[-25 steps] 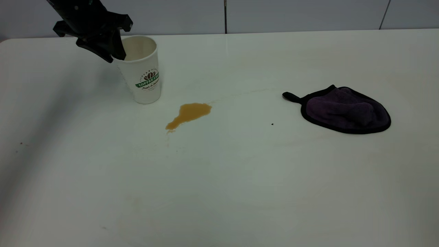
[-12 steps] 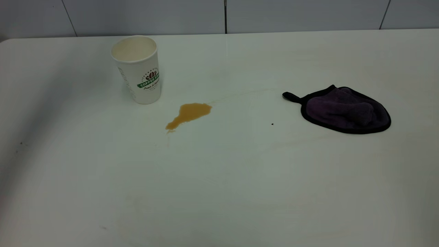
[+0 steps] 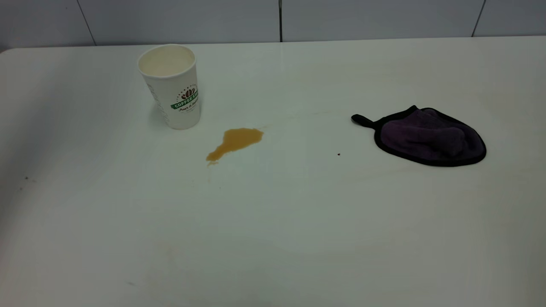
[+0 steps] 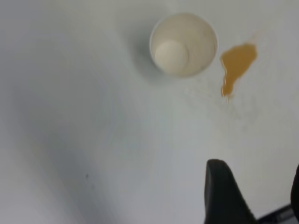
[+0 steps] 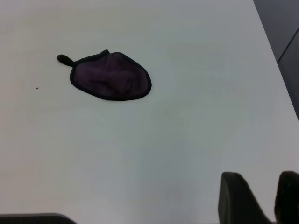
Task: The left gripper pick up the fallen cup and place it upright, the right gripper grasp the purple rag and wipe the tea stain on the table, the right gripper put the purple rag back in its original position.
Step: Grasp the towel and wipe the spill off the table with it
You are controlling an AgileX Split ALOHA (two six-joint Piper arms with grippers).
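The white paper cup (image 3: 172,85) with the "COFFEE" logo stands upright at the table's (image 3: 273,238) back left; it also shows from above in the left wrist view (image 4: 183,44). The brown tea stain (image 3: 236,141) lies just right of and in front of the cup, and it shows in the left wrist view (image 4: 236,63) too. The purple rag (image 3: 426,136) with black trim lies flat at the right, also in the right wrist view (image 5: 110,77). My left gripper (image 4: 257,186) is open and empty, high above the table near the cup. My right gripper (image 5: 262,186) hangs empty, far from the rag, jaws slightly apart. Neither gripper shows in the exterior view.
A grey panelled wall (image 3: 273,19) runs behind the table's far edge. A tiny dark speck (image 3: 338,154) lies between stain and rag. The table's right edge (image 5: 275,60) shows in the right wrist view.
The left gripper, at the cup's rim a second ago, let go and moved out of the exterior view. The cup stays upright. The rag and stain have not moved.
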